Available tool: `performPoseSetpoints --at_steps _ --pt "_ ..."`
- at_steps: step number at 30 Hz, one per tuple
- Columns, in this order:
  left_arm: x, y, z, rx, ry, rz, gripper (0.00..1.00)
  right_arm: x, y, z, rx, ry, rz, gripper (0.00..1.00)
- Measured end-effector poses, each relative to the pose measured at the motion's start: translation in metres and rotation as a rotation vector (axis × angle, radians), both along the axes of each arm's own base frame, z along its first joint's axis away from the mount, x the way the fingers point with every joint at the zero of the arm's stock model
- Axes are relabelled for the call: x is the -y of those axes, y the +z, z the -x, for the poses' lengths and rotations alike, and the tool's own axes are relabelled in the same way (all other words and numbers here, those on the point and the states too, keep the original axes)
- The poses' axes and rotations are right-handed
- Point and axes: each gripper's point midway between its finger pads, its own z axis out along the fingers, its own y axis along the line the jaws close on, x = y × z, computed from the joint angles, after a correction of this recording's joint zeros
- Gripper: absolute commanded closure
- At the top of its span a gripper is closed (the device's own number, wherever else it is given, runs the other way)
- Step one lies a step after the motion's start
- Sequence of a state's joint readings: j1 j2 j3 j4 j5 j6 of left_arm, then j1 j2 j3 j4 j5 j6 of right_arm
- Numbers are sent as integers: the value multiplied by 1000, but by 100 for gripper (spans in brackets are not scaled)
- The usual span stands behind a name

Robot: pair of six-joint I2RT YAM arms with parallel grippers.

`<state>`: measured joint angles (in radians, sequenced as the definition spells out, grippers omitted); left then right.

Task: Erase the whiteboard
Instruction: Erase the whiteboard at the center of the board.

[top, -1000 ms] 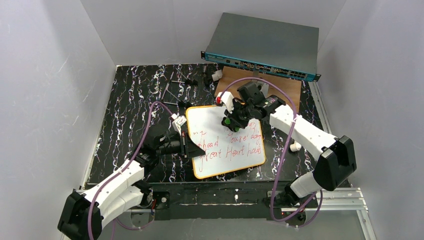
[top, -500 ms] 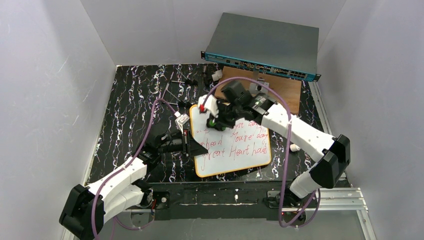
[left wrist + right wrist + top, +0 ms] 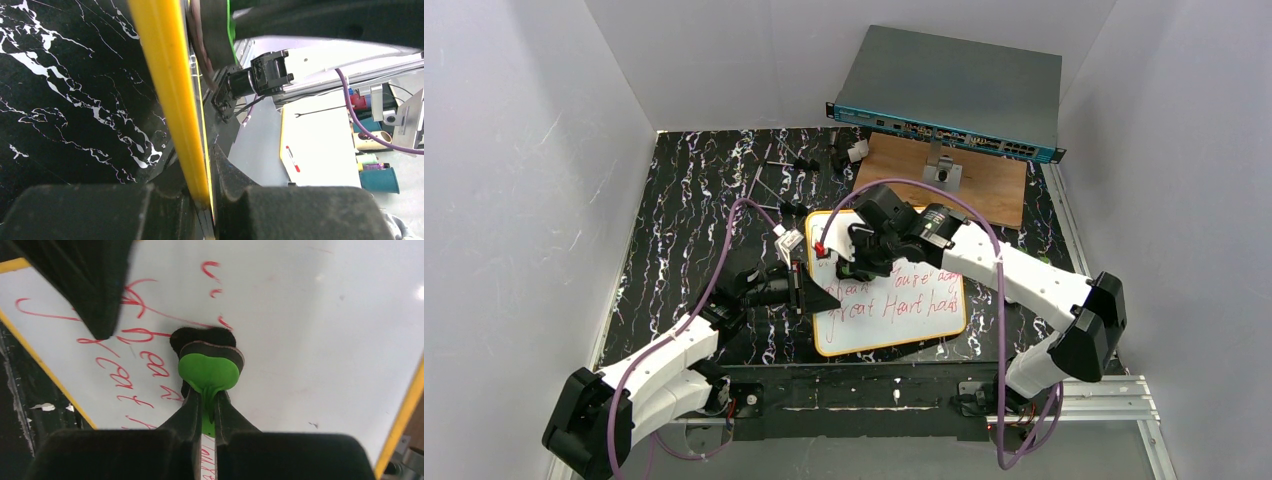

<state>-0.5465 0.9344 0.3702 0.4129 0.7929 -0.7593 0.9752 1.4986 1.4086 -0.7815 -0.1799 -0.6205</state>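
Note:
The whiteboard point(image 3: 902, 310), white with a yellow frame and red handwriting, is held up above the black marbled table. My left gripper point(image 3: 807, 293) is shut on its left edge; the yellow frame point(image 3: 172, 100) runs between my fingers. My right gripper point(image 3: 856, 262) is shut on a green eraser point(image 3: 208, 371) with a black felt pad point(image 3: 200, 335), pressed on the board's upper left part amid the red writing point(image 3: 125, 370). The board's upper right area point(image 3: 325, 330) is wiped white. Red lines remain on the lower rows point(image 3: 894, 303).
A brown wooden board point(image 3: 964, 180) with a small metal part lies behind the whiteboard. A grey network switch point(image 3: 949, 95) stands at the back. Small metal tools point(image 3: 789, 165) lie at the back centre. White walls close in left and right.
My right gripper has swept the eraser left and nearer across the board's top, wiping writing there. The board has shifted slightly. My left gripper still holds its edge.

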Motion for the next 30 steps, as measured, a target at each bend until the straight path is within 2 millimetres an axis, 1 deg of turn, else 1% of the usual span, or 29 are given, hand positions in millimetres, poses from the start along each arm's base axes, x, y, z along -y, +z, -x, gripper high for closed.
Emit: performPoseSetpoints --at_steps 3,6,8,11,14,16,17,19,20,22,24,25,26,27,28,30 --pt "0 0 -1 -3 7 -1 100 3 5 -13 21 -51 11 99" --pt "0 0 -2 -2 12 -3 100 -5 12 -21 36 -66 7 99" --pt "-1 -1 -2 -5 14 -6 100 -11 14 -21 44 -59 15 99" --pt "-1 -3 0 -14 7 -9 100 -23 15 -10 59 -19 21 99" --pt "-1 -3 3 -22 -6 -10 100 -37 13 12 74 52 31 99" --pt "-1 -3 4 -22 -14 -8 100 -42 13 23 91 84 39 99" --pt "-1 -3 5 -23 -19 -7 100 -43 13 24 108 89 47 99" --pt "-1 -3 5 -28 -18 -11 100 -41 12 18 154 71 60 99" --pt "-2 -6 3 -37 -2 -22 100 -40 12 9 194 42 67 99" --pt "-2 -8 2 -43 8 -28 100 -32 17 -18 261 -47 75 99" --pt "-2 -7 3 -47 6 -25 100 -22 34 -58 339 -178 76 99" --pt "-2 -7 3 -51 5 -25 100 -25 37 -63 344 -192 73 99" --pt "-2 -7 3 -54 5 -27 100 -27 35 -58 337 -173 78 99" --pt "-2 -8 4 -58 1 -29 100 -32 33 -48 329 -138 79 99" --pt "-3 -9 6 -64 -6 -33 100 -39 24 -22 301 -49 82 99" --pt "-2 -9 7 -64 -13 -35 100 -40 8 14 255 78 115 99"
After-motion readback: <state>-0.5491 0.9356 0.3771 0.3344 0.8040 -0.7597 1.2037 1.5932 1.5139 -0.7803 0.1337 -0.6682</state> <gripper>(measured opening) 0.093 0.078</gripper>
